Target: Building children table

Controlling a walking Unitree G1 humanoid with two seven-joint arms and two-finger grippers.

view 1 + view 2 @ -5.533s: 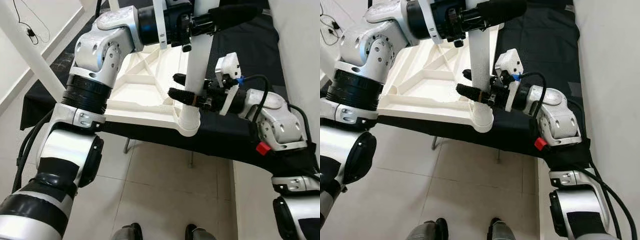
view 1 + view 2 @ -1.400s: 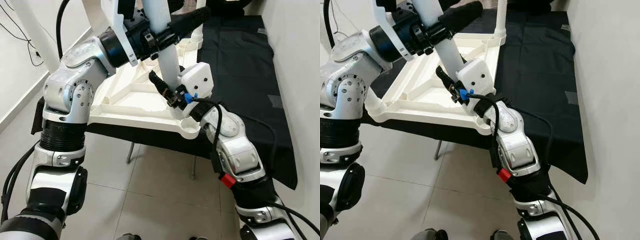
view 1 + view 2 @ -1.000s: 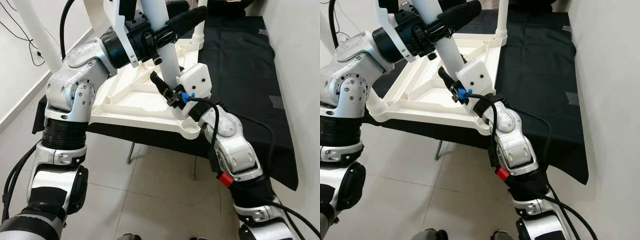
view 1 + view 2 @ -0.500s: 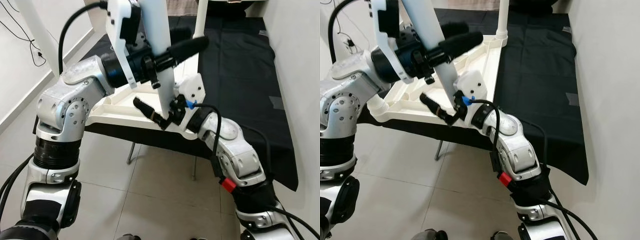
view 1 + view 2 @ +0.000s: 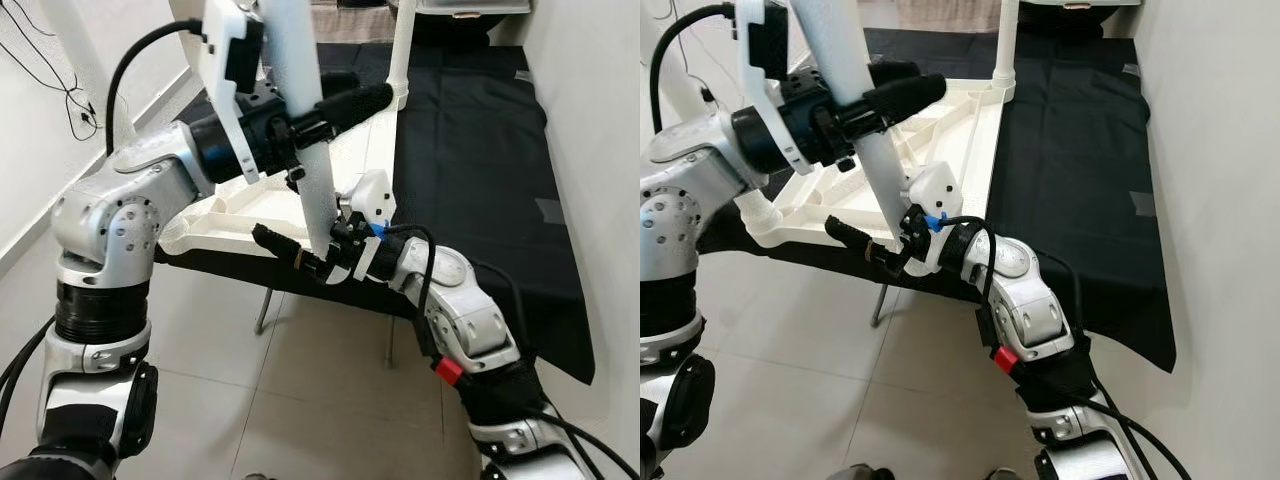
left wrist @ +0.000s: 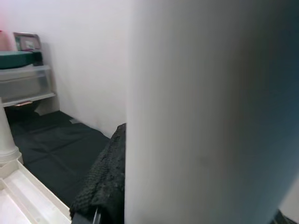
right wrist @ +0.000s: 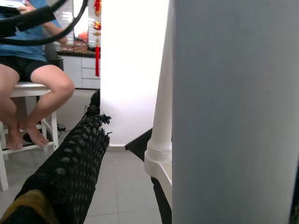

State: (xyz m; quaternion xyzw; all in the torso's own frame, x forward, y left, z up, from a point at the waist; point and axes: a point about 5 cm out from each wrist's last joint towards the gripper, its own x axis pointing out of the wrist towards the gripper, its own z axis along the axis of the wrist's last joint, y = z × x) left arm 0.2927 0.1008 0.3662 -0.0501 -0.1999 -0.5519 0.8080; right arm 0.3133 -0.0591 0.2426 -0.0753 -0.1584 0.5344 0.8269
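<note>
A white leg (image 5: 300, 130) is held tilted above the near corner of the upside-down white tabletop (image 5: 840, 190), which lies on a table draped in black cloth (image 5: 470, 180). So the leg is up off the tabletop, not seated in any socket as far as can be seen.

The left tool (image 5: 318, 112) is clamped on the leg partway up: one black finger (image 5: 895, 97) is seen lying across the front of it, and in the left wrist view the leg is pressed right against a finger (image 6: 105, 177).

The right tool (image 5: 305, 250) is placed at the leg's lower end, just off the tabletop's near edge. One finger (image 5: 285, 250) is stuck out well to the side of the leg, with the other hidden near the leg, so the jaws look spread. Whether the leg is actually gripped there can't be told; in the right wrist view a gap is seen between the one visible finger (image 7: 70, 172) and the leg.

Another leg (image 5: 1004, 45) is already stood upright at the tabletop's far corner. A seated person (image 7: 32, 60) on a stool is caught in the right wrist view, beyond the leg.
</note>
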